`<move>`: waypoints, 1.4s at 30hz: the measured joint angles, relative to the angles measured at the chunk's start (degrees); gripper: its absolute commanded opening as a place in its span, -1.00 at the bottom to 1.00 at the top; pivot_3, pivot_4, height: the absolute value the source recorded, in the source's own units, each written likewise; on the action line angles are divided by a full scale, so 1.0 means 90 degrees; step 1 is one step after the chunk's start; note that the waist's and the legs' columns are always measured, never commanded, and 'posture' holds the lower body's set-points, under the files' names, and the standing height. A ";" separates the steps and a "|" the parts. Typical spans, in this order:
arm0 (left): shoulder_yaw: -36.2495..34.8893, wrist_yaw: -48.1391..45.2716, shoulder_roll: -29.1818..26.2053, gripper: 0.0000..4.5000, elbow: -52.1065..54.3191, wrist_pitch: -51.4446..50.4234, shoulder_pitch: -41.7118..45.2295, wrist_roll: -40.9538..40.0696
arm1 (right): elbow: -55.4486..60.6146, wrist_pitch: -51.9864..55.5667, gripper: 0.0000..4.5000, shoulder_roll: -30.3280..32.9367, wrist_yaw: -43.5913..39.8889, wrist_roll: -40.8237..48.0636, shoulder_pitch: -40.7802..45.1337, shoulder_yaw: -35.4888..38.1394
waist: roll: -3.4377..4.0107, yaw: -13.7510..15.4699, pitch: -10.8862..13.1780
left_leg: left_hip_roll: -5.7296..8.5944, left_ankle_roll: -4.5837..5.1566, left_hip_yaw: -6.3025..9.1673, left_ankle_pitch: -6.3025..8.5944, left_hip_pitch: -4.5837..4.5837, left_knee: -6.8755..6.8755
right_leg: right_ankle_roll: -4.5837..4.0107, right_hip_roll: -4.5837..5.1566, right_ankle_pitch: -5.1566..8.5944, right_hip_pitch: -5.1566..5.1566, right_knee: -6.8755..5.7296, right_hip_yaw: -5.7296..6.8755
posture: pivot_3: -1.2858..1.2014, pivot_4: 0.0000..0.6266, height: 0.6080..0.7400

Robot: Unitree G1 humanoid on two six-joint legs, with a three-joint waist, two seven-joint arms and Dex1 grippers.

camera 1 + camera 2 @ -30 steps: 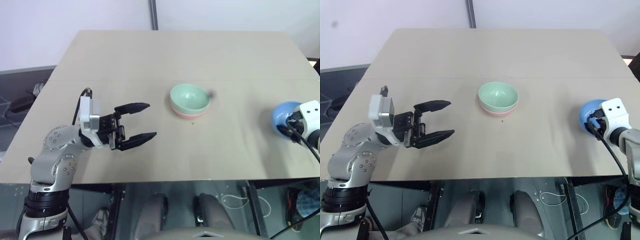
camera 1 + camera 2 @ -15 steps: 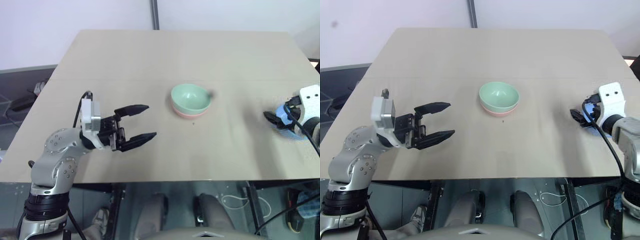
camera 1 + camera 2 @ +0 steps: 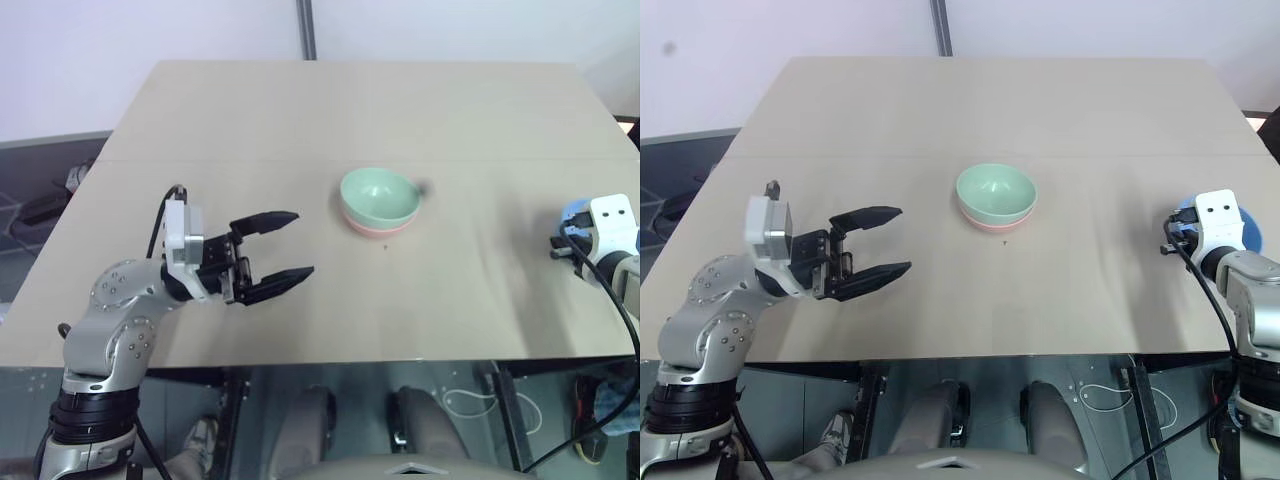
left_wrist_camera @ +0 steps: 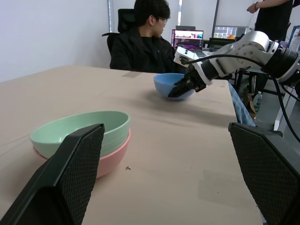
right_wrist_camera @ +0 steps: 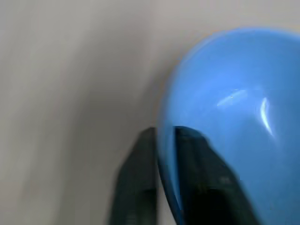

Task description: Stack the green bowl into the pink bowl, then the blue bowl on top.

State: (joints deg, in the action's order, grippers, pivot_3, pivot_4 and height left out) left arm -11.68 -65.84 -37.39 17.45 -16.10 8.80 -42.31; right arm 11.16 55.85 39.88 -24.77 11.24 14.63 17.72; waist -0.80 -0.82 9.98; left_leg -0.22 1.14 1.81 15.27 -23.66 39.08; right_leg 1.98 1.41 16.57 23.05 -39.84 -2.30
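The green bowl (image 3: 379, 196) sits nested inside the pink bowl (image 3: 380, 228) at the middle of the table. The blue bowl (image 3: 1248, 232) rests at the right edge. In the right wrist view my right gripper (image 5: 164, 136) is shut on the blue bowl (image 5: 234, 117), one finger inside its rim and one outside. From the left wrist view the same grip on the blue bowl (image 4: 164, 82) shows across the table, behind the green bowl (image 4: 79, 133). My left gripper (image 3: 288, 245) hovers open and empty, well left of the stacked bowls.
The tan table (image 3: 300, 130) has wide bare room behind and in front of the bowls. Its right edge runs close beside the blue bowl. A seated person (image 4: 145, 42) and desks with screens lie beyond the table's right side.
The right gripper shut on the blue bowl's rim. The left gripper stayed open in place.
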 measured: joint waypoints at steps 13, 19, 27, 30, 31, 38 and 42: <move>0.0082 0.0681 0.0446 1.00 0.0086 0.0185 -0.0287 0.0229 | 0.1709 -0.1101 -0.96 -0.1168 -0.1068 0.1106 0.1591 -0.1879 | 0.0000 -0.0109 0.0001 | -0.0008 0.0000 0.0006 0.0000 0.0000 0.0002 | 0.0000 -0.0002 -0.0001 0.0002 -0.0001 0.0000 | 0.03 -0.52 1.00; 0.0091 0.0907 0.0539 1.00 0.0269 0.0302 -0.0565 0.0320 | 0.0837 -0.1750 -0.62 -0.1902 -0.1393 0.0870 0.2395 -0.3188 | -0.0004 -0.0049 -0.0001 | 0.0002 -0.0001 0.0016 0.0000 -0.0005 0.0002 | -0.0001 0.0012 -0.0001 0.0003 0.0005 0.0003 | 0.03 -0.52 1.00; 0.0046 0.1367 0.0619 1.00 0.0549 0.0462 -0.0921 0.0464 | -0.0845 -0.2894 0.74 -0.1895 -0.1582 -0.0104 0.2710 -0.3852 | -0.0002 0.0005 0.0000 | 0.0005 -0.0002 0.0012 -0.0001 -0.0011 0.0001 | -0.0001 0.0015 -0.0001 0.0012 0.0001 0.0004 | 0.03 -0.52 1.00; 0.0031 0.1546 0.0649 1.00 0.0622 0.0510 -0.1009 0.0551 | -0.0273 -0.2800 0.74 -0.1775 -0.1641 0.0122 0.2606 -0.3485 | -0.0002 0.0003 0.0001 | 0.0003 -0.0001 0.0014 0.0000 -0.0012 -0.0002 | -0.0001 0.0014 -0.0001 0.0013 0.0001 0.0001 | 0.03 -0.52 1.00; 0.0013 0.1602 0.0656 1.00 0.0626 0.0553 -0.1048 0.0582 | 0.0048 -0.2724 0.74 -0.1755 -0.1662 0.0322 0.2549 -0.3266 | -0.0002 0.0004 0.0000 | 0.0003 -0.0001 0.0016 0.0000 -0.0012 -0.0003 | -0.0001 0.0014 -0.0001 0.0012 0.0002 0.0001 | 0.03 -0.52 1.00; -0.0295 0.2034 0.0717 1.00 0.0569 0.0723 -0.1123 0.0833 | 0.1507 -0.2192 1.00 -0.0863 -0.2147 0.1702 0.1406 -0.1850 | -0.0006 0.0037 -0.0002 | 0.0007 0.0001 0.0023 0.0001 -0.0007 -0.0001 | -0.0001 0.0024 -0.0001 -0.0004 0.0009 0.0010 | 0.03 -0.52 1.00; -0.0361 0.2241 0.0719 1.00 0.0395 0.0851 -0.1040 0.1131 | 0.1563 -0.2510 1.00 -0.0372 -0.2126 0.1472 0.0330 -0.1425 | -0.0005 0.0025 -0.0001 | 0.0005 0.0001 0.0022 0.0001 -0.0006 -0.0001 | -0.0001 0.0017 0.0000 -0.0001 0.0004 0.0009 | 0.03 -0.52 1.00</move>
State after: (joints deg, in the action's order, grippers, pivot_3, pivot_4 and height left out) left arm -14.93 -45.67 -30.92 21.01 -8.45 -0.56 -32.13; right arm 25.23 33.26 36.54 -43.91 24.49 17.60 4.90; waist -0.85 -0.60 9.97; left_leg -0.17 1.15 2.01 15.27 -23.71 39.07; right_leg 1.97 1.56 16.57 23.04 -39.80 -2.22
